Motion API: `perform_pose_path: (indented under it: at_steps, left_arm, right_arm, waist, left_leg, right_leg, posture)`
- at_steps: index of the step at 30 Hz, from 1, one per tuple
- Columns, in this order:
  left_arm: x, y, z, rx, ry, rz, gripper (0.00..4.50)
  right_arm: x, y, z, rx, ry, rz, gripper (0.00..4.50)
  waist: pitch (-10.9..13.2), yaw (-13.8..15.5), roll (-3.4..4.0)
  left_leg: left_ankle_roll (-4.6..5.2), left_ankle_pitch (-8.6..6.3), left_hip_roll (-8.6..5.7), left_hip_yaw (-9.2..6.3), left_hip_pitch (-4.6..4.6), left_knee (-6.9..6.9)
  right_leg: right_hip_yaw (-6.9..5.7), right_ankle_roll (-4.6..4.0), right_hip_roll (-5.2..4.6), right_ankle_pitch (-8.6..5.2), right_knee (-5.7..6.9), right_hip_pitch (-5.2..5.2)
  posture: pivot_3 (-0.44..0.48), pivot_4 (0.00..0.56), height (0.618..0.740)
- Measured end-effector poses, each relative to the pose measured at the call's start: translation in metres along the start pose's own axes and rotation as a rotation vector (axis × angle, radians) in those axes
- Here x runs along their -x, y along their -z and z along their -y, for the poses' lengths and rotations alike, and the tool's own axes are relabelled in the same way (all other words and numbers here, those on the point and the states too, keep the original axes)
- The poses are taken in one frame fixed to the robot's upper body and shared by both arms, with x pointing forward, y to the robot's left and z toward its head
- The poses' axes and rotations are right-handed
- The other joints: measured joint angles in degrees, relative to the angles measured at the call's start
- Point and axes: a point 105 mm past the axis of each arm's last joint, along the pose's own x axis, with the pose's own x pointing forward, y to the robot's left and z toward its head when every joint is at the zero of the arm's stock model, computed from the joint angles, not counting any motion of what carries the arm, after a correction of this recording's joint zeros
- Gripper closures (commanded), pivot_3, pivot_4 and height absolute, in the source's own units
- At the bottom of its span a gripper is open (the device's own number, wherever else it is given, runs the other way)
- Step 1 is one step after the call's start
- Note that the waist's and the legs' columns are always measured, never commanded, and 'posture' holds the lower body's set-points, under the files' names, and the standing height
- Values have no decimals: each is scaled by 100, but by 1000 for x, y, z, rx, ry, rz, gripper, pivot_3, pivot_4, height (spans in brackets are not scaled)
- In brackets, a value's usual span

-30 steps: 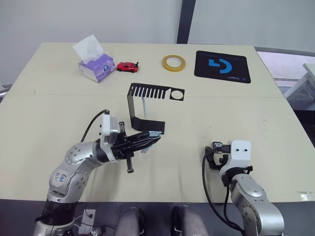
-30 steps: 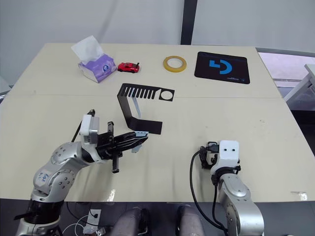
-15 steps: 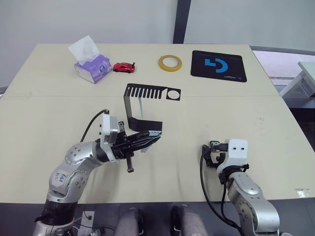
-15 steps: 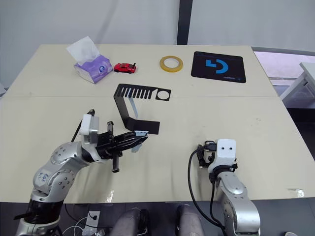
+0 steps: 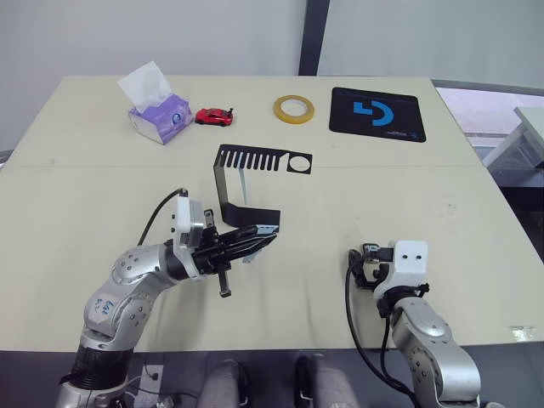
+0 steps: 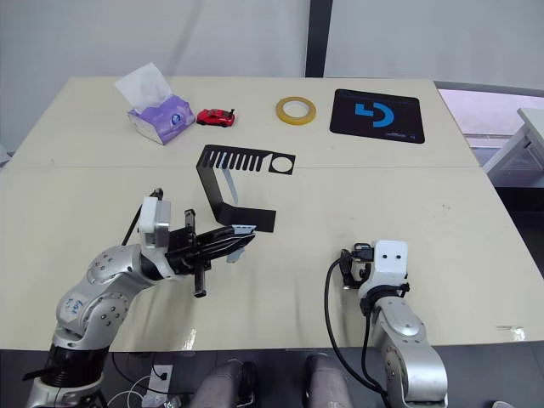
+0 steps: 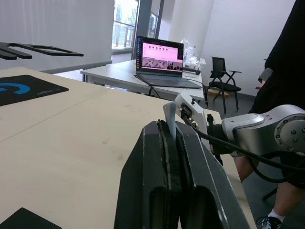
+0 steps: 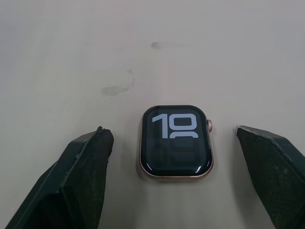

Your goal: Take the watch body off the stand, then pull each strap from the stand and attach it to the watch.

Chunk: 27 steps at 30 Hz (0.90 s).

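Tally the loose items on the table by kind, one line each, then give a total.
Tissue box: 1
Red toy car: 1
Tape roll: 1
Mousepad: 1
Stand: 1
Watch body: 1
Straps: 2, one hanging on the stand, one pinched in the left gripper
Total: 8

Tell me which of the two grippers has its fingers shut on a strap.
The left gripper: its fingers are pressed together on a pale strap. The right gripper stands open around the watch body.
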Motion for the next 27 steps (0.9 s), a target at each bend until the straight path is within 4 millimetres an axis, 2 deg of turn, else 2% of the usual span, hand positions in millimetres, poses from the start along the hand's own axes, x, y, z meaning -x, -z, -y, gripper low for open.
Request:
perform_pose_path:
  at_steps: [1, 5, 6, 20, 24, 27]
  left_arm:
    - [0, 0, 0, 0, 0, 0, 4500]
    - [0, 0, 0, -1, 0, 0, 4500]
    - [0, 0, 0, -1, 0, 0, 4500]
    - [-1, -2, -1, -15, 3, 1, 4500]
    - [1, -9, -7, -124, -2, -20, 4500]
    - [10, -8, -12, -279, 24, -107, 4500]
  right_arm:
    - [0, 0, 0, 0, 0, 0, 853]
    - [0, 0, -2, -1, -8, 0, 2799]
    - [0, 1, -2, -1, -7, -1, 2921]
    - [-3, -5, -3, 2, -54, 2, 2920]
    - [-5, -17, -11, -22, -238, -34, 2920]
    - [0, -38, -16, -25, -415, -63, 2920]
  waist:
    - [0, 0, 0]
    - [0, 4, 0]
    - [0, 4, -1]
    - [-1, 2, -1]
    - [1, 0, 2]
    - [4, 9, 5]
  left_leg:
    - [0, 0, 0, 0, 0, 0]
    - [0, 0, 0, 0, 0, 0]
    - [0, 0, 0, 0, 0, -1]
    - [0, 0, -1, 0, 0, 0]
    - [3, -1, -1, 0, -1, -1]
    - [7, -3, -1, 0, -3, -6]
  right_leg:
    - [0, 0, 0, 0, 0, 0]
    - [0, 0, 0, 0, -1, 0]
    - [0, 0, -1, 0, -1, 0]
    - [0, 0, -1, 0, 0, 0]
    - [0, 0, 0, 0, 0, -2]
    - [-4, -1, -2, 0, -6, -4]
  posture:
    - [0, 150, 740]
    - [0, 150, 740]
    - [0, 150, 740]
    - [0, 150, 740]
    - [0, 150, 740]
    - [0, 150, 740]
